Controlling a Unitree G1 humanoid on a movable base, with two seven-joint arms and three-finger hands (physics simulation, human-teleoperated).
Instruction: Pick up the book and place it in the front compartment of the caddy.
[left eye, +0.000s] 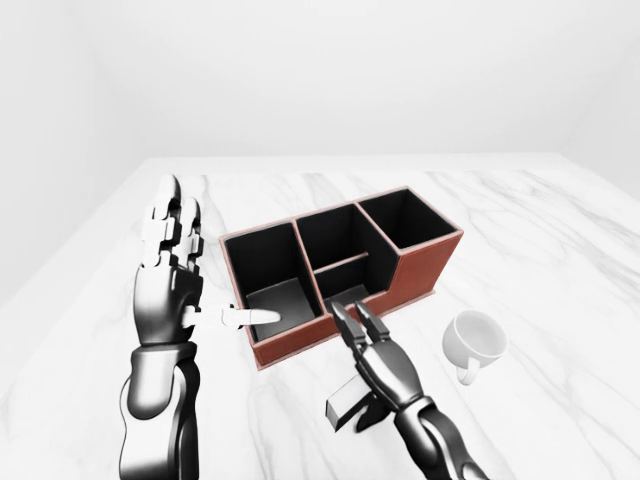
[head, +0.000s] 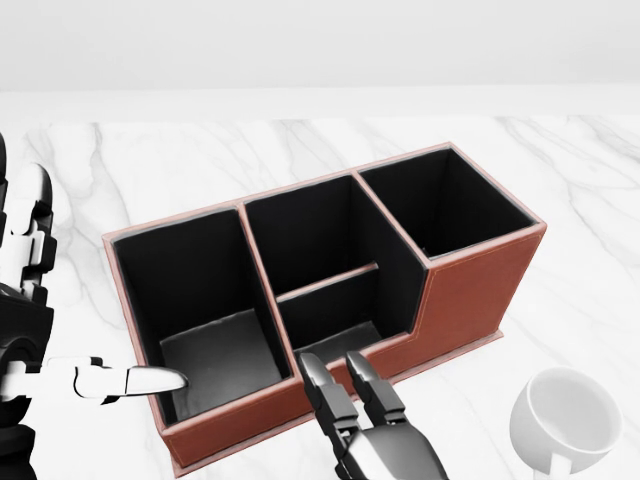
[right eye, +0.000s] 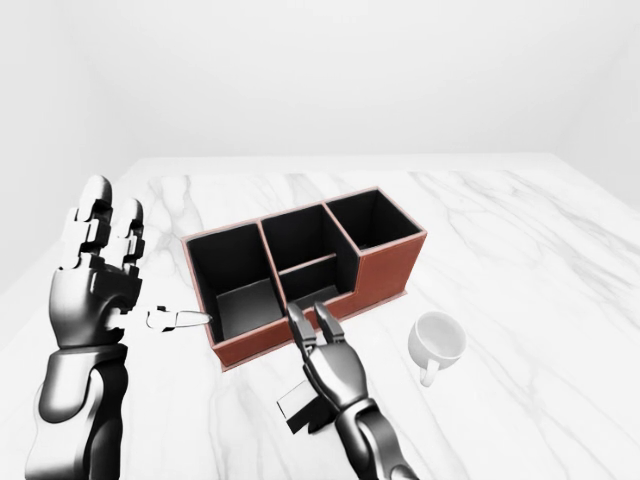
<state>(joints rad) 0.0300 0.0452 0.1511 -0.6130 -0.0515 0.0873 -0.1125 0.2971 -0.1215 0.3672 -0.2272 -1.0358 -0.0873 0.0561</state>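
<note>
Caddy (left eye: 340, 270) sits mid-frame in the left-eye view on the white marble table (left eye: 560, 250), brown outside, black inside. Left hand (left eye: 172, 270) is up at the left, fingers spread and holding nothing, thumb poking toward the caddy's left wall. Right hand (left eye: 378, 362) is at lower center, and the white book (left eye: 350, 400) is under its palm, below the caddy; can't tell if the fingers actually clamp it. White mug (left eye: 474, 340) sits to the right.

Head view is closer: right-hand fingers (head: 330, 392) stretch straight up against the caddy's low bottom wall, book hidden.

Right-eye view shows the same layout, with the book (right eye: 300, 408) tilted beneath the right wrist.
</note>
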